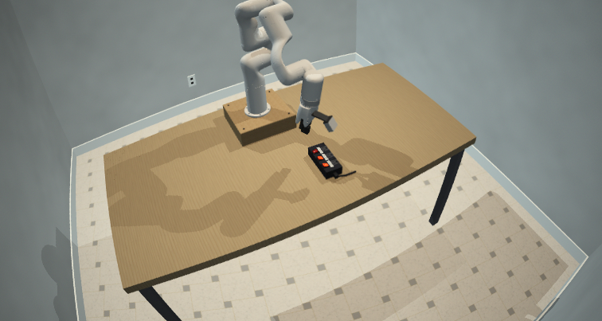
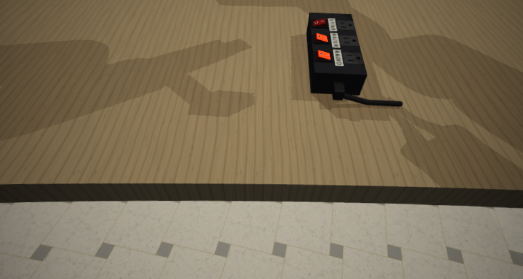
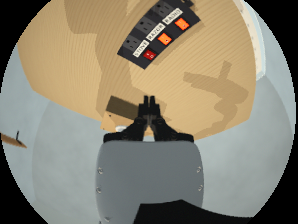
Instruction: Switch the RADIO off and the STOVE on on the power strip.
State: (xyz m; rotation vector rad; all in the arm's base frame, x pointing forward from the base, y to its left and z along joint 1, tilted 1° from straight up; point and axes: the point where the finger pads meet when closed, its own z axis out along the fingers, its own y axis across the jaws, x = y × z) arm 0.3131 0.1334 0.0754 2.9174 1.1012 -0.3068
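Your tool (image 1: 303,129), fingers pressed together on nothing, hangs above the table (image 1: 210,201) at eleven o'clock from the power strip (image 1: 324,161).

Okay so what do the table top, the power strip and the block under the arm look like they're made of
Table top: looks like matte wood or wood laminate, with fine parallel grain lines. Power strip: probably matte black plastic with glossy red rocker switches. Block under the arm: seemingly wood, same tan tone, dark dots like screw holes at its corners.
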